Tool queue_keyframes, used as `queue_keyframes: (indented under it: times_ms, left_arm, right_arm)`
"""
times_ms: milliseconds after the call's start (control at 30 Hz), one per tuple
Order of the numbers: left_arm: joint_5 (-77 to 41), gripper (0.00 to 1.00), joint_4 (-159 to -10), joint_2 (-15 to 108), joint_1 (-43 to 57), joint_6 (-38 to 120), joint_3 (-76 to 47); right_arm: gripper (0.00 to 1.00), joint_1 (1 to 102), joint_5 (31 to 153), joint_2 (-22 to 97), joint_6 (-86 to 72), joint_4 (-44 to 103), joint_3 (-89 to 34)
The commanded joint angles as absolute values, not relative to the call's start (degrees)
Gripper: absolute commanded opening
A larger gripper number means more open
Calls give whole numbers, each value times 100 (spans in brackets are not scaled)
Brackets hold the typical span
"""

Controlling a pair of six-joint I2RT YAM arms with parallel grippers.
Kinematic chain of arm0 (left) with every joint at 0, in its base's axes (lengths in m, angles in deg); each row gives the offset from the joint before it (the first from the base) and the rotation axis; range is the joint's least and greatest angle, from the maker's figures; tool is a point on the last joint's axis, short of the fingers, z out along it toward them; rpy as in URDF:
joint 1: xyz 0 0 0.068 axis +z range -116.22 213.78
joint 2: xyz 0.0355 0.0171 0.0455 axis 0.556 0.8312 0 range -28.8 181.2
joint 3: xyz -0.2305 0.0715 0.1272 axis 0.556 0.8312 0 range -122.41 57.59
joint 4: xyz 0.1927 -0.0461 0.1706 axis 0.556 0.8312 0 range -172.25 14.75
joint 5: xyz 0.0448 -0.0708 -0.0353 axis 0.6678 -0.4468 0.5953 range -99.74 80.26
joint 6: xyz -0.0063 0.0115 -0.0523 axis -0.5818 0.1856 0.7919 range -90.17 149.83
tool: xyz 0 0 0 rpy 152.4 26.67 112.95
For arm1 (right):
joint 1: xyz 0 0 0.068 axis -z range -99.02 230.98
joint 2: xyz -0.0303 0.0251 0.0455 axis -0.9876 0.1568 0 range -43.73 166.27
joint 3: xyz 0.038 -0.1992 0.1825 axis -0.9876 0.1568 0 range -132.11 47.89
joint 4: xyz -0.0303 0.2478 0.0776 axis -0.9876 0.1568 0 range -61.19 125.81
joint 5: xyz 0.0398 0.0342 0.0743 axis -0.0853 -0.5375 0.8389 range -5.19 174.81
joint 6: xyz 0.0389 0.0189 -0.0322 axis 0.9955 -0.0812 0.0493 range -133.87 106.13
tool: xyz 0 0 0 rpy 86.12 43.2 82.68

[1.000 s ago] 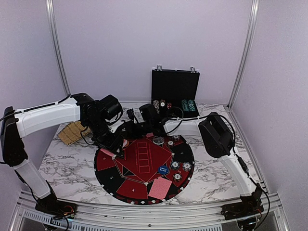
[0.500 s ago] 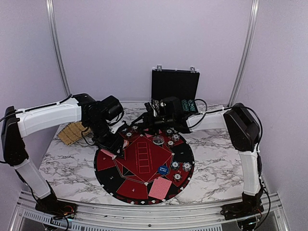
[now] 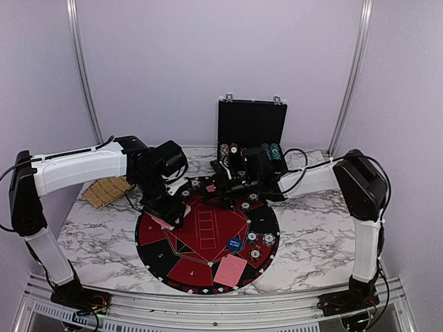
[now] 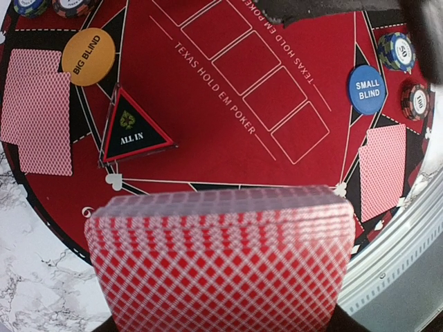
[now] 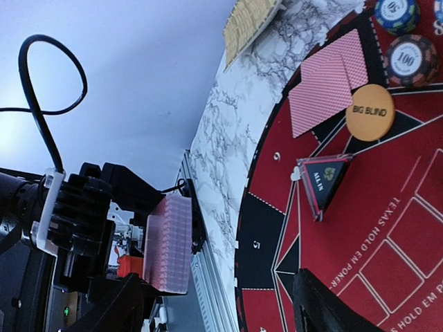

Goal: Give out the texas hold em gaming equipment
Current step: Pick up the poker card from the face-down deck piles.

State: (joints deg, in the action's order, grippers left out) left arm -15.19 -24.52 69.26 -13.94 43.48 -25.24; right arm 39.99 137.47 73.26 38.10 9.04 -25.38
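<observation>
The left gripper [image 3: 170, 211] hangs over the 10 o'clock rim of the round mat [image 3: 156, 252], its jaws closed on a deck of red-backed cards [image 4: 221, 270] that it holds edge-on above the red felt. The right gripper [image 5: 218, 294] reaches in over the mat's 12 o'clock rim with its jaws wide and nothing between them. In the left wrist view a pair of dealt cards [image 4: 38, 114] lies overlapped at 9 o'clock. The orange BIG BLIND disc [image 4: 88, 57] is just beside it at the pair's 1 o'clock, and the ALL IN triangle [image 4: 131, 135] sits near the disc at its 5 o'clock. The blue SMALL BLIND disc [image 3: 234, 243] lies toward the mat's 3 o'clock, with three poker chips [image 3: 268, 239] close by nearer the rim. A second set of cards [image 3: 229, 270] rests at the mat's 5 o'clock. Off the mat, at its 1 o'clock, the black case [image 3: 251, 123] stands open at the back of the marble table [image 3: 311, 242] with teal chips [image 3: 272, 150] racked in it. A tan ridged block [image 3: 104, 190] lies on the table at the mat's 10 o'clock.
</observation>
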Motion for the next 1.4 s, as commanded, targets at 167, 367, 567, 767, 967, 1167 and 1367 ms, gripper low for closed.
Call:
queue_keyframes:
  times_ms: [167, 367, 567, 767, 967, 1167, 1367]
  left_arm:
    - [-1520, 42, -2328, 6989, -1480, 4308, -2767]
    - [-1534, 42, -2329, 6987, -1487, 4304, -2784]
    - [-1519, 42, -2332, 6986, -1489, 4297, -2811]
    - [-1536, 42, -2328, 6992, -1483, 4300, -2811]
    - [-1514, 42, -2323, 6983, -1483, 4293, -2837]
    - [-1503, 42, -2329, 6943, -1484, 4310, -2853]
    - [-1498, 42, -2331, 6938, -1486, 4311, -2848]
  right_arm:
    - [73, 3671, 14008, 7353, 4171, 257, -2597]
    - [73, 3537, 14083, 7494, 4246, 195, -2747]
    - [72, 3407, 14112, 7672, 4307, 166, -2914]
    - [72, 3311, 14111, 7831, 4313, 174, -3107]
    - [70, 3247, 14071, 8002, 4134, 466, -3298]
    - [66, 3238, 13883, 8078, 3758, 1008, -3399]
    - [59, 3283, 13602, 8019, 3414, 1477, -3426]
